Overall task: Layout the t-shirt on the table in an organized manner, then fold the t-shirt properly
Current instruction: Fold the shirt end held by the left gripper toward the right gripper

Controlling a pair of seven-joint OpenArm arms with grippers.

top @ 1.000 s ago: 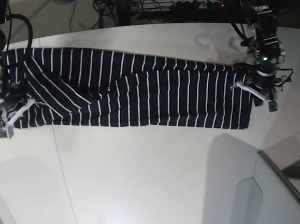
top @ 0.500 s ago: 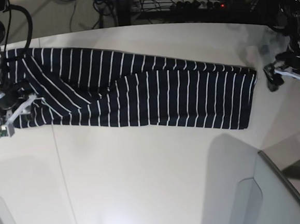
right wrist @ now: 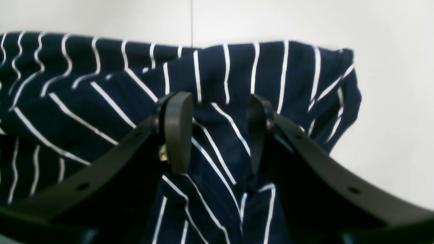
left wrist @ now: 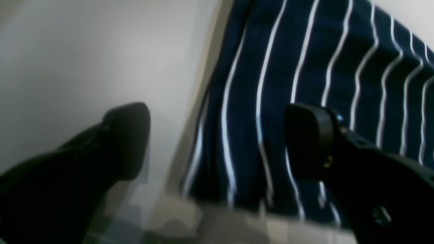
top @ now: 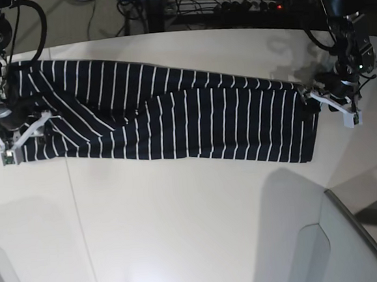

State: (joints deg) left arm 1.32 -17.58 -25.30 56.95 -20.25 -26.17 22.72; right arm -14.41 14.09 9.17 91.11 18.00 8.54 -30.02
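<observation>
Across the far half of the white table (top: 182,226) the t-shirt (top: 167,120) lies stretched in a long striped band. At its left end the right gripper (right wrist: 217,132) stands part-open astride bunched cloth; at its right end the left gripper (left wrist: 217,142) gapes wide over the edge, holding nothing. Cables (top: 230,7) clutter the dark floor beyond.

No legible text, label, brand, number or sign appears in any view. The t-shirt (top: 174,119) carries only plain white stripes, and the table (top: 183,233) is unmarked.
</observation>
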